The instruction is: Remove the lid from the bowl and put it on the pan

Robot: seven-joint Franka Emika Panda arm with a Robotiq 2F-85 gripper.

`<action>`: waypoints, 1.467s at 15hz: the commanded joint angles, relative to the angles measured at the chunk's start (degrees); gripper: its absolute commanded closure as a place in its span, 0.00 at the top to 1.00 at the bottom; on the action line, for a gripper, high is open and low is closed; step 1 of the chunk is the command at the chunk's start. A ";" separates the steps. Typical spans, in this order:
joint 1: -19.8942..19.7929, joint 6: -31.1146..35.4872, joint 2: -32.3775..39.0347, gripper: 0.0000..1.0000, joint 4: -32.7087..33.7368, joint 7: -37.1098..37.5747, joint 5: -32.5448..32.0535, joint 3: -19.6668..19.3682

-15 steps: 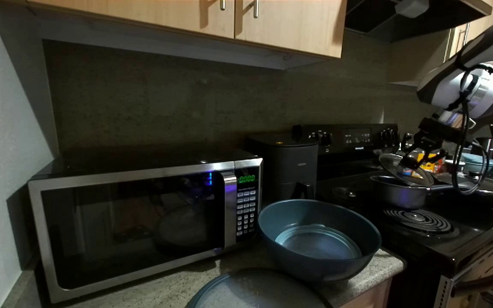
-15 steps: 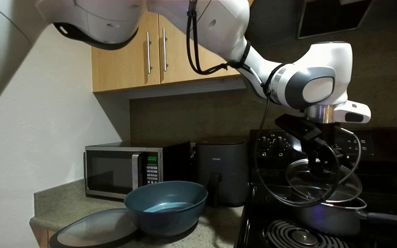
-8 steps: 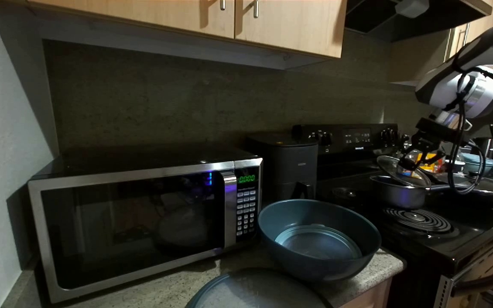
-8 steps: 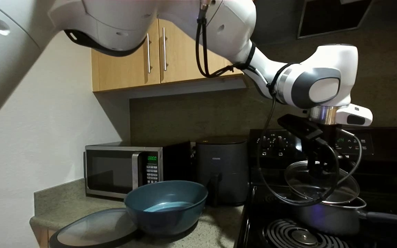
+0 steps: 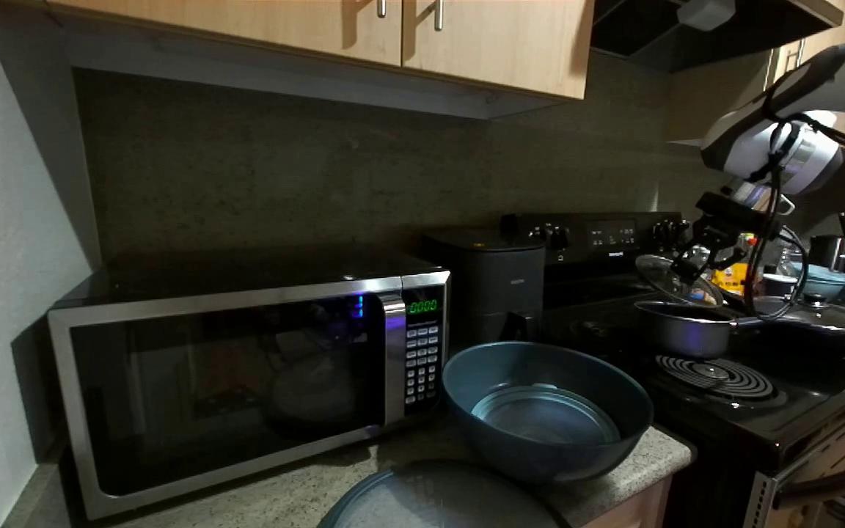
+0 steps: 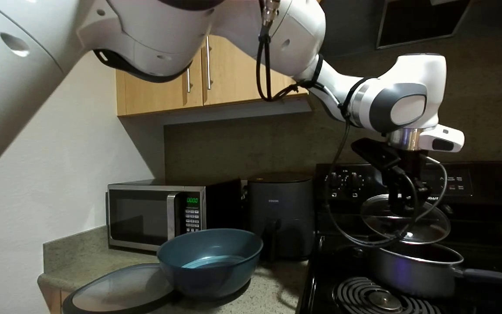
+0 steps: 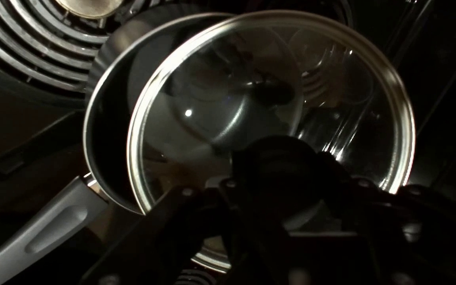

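The lid [image 6: 427, 224] is clear glass with a shiny metal rim and a dark knob. My gripper [image 7: 281, 170] is shut on its knob, though the knob and fingertips are nearly lost in shadow in the wrist view. The lid hangs tilted above the pan [image 6: 412, 277], a grey saucepan with a long handle on the stove. From the wrist it covers only part of the pan's opening, leaving a crescent on the handle side uncovered. In both exterior views the wide blue-grey bowl [image 5: 562, 462] stands uncovered on the counter, nothing on its rim.
A large translucent lid [image 6: 122, 288] leans by the bowl at the counter's front. The microwave [image 5: 246, 381] and a dark air fryer [image 6: 281, 218] stand behind. A covered frying pan [image 5: 833, 323] shares the stove. One coil burner [image 6: 381, 298] lies in front of the saucepan.
The gripper and the lid have risen and shifted slightly left in an exterior view. The lid's lower edge, which overlapped the pan's rim in view, now appears higher. Bowl and pan are unmoved.
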 commanded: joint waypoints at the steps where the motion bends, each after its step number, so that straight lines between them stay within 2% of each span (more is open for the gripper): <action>1: -1.00 -3.22 3.82 0.23 6.10 5.71 -1.55 1.13; 5: -0.91 -6.38 7.00 0.23 9.91 9.29 -2.22 1.59; 9: 1.71 -11.14 6.85 0.23 10.55 14.42 -9.86 -0.26; 11: 3.51 -16.80 4.56 0.23 8.96 13.77 -13.65 -1.41; 12: 2.21 -20.38 2.50 0.23 7.55 10.89 -14.72 -2.04; 16: 3.04 -28.60 -2.25 0.23 5.11 9.22 -18.94 -3.87; 18: 3.31 -28.78 -4.13 0.23 4.06 8.58 -20.15 -4.65; 20: 3.15 -22.47 -4.87 0.23 3.65 8.88 -19.89 -5.20; 22: 2.58 -19.92 -2.65 0.23 6.73 10.62 -17.11 -4.47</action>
